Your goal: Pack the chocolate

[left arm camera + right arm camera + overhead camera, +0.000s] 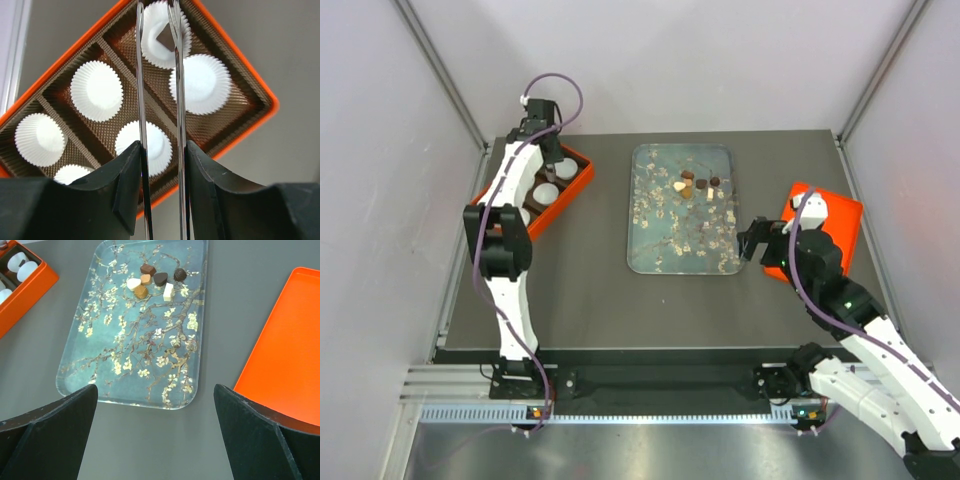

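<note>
Several pieces of chocolate [692, 184] [152, 280], dark brown, tan and cream, lie in a cluster at the far end of the blossom-print tray [680, 240] [130, 370]. My left gripper [548, 140] [162, 150] hangs over the orange box [575, 160] [239, 57], shut on a pair of thin metal tongs [141, 100]. The tong blades stand slightly apart. Between their tips a dark brown chocolate [165, 41] lies in a white paper cup [155, 25]. My right gripper [752, 240] [155, 390] stands wide open and holds nothing, above the table just off the tray's near right corner.
The box has brown ribbed compartments holding white fluted cups [96, 90]; the others in view hold nothing. An orange lid [840, 215] [285, 350] lies flat to the right of my right gripper. The box's corner [30, 285] shows at the right wrist view's top left.
</note>
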Tool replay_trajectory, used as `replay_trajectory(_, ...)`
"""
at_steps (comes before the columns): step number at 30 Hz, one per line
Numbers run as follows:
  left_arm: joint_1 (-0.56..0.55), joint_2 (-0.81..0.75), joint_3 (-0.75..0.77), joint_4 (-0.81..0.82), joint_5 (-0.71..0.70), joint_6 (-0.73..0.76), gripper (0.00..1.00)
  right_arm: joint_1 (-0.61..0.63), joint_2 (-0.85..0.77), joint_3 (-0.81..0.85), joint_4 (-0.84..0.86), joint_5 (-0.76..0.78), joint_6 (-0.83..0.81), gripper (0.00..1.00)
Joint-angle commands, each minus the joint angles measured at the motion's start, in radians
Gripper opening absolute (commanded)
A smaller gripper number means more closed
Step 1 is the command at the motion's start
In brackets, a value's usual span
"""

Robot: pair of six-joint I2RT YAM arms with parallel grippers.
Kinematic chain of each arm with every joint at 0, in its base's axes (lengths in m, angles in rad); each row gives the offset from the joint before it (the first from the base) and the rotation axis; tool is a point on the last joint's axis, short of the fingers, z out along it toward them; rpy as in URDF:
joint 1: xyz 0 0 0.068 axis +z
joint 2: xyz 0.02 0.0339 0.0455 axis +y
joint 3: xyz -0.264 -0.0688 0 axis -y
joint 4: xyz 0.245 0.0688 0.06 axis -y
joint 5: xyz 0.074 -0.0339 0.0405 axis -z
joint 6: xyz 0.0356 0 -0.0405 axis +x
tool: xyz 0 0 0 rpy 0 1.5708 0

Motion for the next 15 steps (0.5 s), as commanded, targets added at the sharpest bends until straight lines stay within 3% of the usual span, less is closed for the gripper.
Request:
replay_trajectory(1,-0.039,-0.176,-0.014,0.011,0.019,-0.009,0.44,0.013,-0.025,0.045,0.021,-0.008,0.008,1.00)
replay_trajectory(9,-0.263,-0.386,-0.222,0.025,0.059,0.003,0.44,0.014,-0.020,0.088,-0.031,0.021,-0.018,1.00)
replay_trajectory(15,-0.444,-0.483,-0.394,0.100,0.169,-0.044,0.45,0.013,-0.033,0.108,-0.039,0.077,-0.030,1.00)
